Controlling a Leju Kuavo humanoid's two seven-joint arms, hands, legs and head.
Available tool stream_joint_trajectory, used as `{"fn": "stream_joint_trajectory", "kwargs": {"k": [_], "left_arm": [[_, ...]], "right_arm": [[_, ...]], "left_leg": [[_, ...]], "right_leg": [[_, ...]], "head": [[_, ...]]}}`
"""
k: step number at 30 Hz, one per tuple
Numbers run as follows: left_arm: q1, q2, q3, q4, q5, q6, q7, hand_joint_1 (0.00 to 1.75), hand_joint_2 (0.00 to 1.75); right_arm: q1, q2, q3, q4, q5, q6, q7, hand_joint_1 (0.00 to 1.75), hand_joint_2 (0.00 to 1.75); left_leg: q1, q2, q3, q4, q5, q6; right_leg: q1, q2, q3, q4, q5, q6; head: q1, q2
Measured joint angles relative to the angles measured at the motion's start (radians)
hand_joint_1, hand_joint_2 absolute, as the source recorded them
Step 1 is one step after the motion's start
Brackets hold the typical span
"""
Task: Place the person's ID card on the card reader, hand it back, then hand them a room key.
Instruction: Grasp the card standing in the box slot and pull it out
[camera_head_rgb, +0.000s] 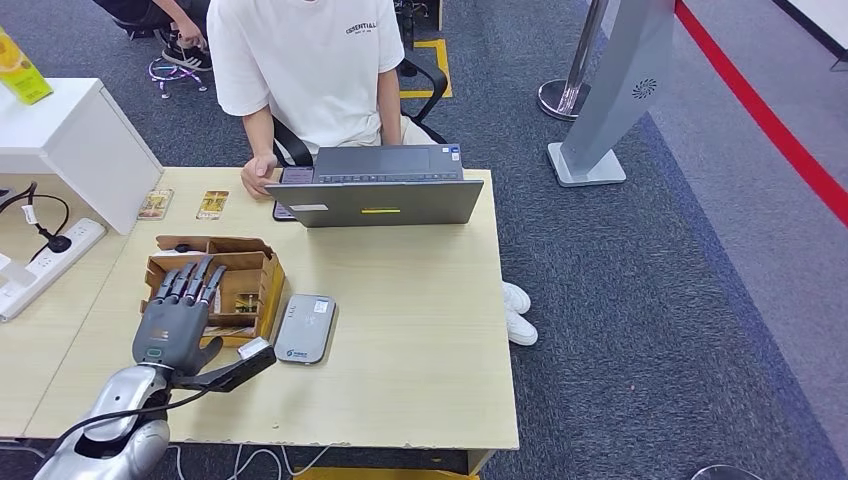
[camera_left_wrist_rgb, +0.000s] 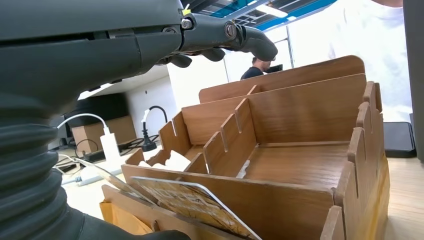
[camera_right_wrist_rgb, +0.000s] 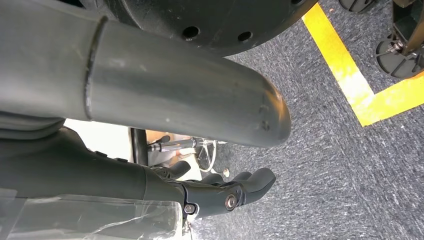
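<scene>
My left hand (camera_head_rgb: 178, 318) hovers over the wooden card box (camera_head_rgb: 262, 272), fingers stretched forward and apart, thumb out to the side, nothing in it. In the left wrist view its fingers (camera_left_wrist_rgb: 227, 34) reach above the box (camera_left_wrist_rgb: 300, 120), and a patterned card (camera_left_wrist_rgb: 192, 201) stands in the nearest slot. The grey card reader (camera_head_rgb: 305, 328) lies just right of the box with nothing on it. Two patterned cards (camera_head_rgb: 155, 204) (camera_head_rgb: 212, 204) lie flat at the table's far edge. My right hand (camera_right_wrist_rgb: 227, 194) hangs over carpet, fingers loosely bent and holding nothing.
A person in a white T-shirt (camera_head_rgb: 305, 60) sits across the table behind a grey laptop (camera_head_rgb: 385, 188), one hand (camera_head_rgb: 260, 180) resting on the table edge. A white cabinet (camera_head_rgb: 70, 150) and a power strip (camera_head_rgb: 45, 265) stand at the left.
</scene>
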Motion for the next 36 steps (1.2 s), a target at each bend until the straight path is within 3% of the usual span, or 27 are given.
{"fn": "stream_joint_trajectory", "kwargs": {"k": [1, 5, 16, 36], "left_arm": [[0.0, 0.0, 0.0, 0.001, 0.0, 0.001, 0.0, 0.0, 1.75], [0.0, -0.001, 0.0, 0.006, 0.001, 0.003, -0.003, 1.75, 1.75], [0.011, -0.001, 0.004, 0.011, 0.045, 0.023, -0.059, 1.75, 1.75], [0.024, -0.005, 0.022, 0.011, 0.068, 0.038, -0.09, 1.75, 1.75]], "right_arm": [[0.0, 0.0, 0.0, 0.0, 0.001, 0.0, 0.0, 0.0, 0.0], [0.0, 0.0, 0.0, 0.0, 0.001, 0.001, 0.0, 0.0, 0.0], [0.0, 0.0, 0.0, 0.0, 0.003, 0.006, 0.0, 0.0, 0.0], [0.0, 0.0, 0.0, 0.0, 0.004, 0.012, 0.003, 0.0, 0.0]], "left_leg": [[0.0, 0.0, 0.0, 0.0, 0.0, 0.0], [0.0, 0.0, 0.0, 0.0, 0.0, 0.0], [0.0, 0.0, 0.0, 0.0, 0.0, 0.0], [0.0, 0.0, 0.0, 0.0, 0.0, 0.0]], "right_leg": [[0.0, 0.0, 0.0, 0.0, 0.0, 0.0], [0.0, 0.0, 0.0, 0.0, 0.0, 0.0], [0.0, 0.0, 0.0, 0.0, 0.0, 0.0], [0.0, 0.0, 0.0, 0.0, 0.0, 0.0]], "head": [[0.0, 0.0], [0.0, 0.0], [0.0, 0.0], [0.0, 0.0]]}}
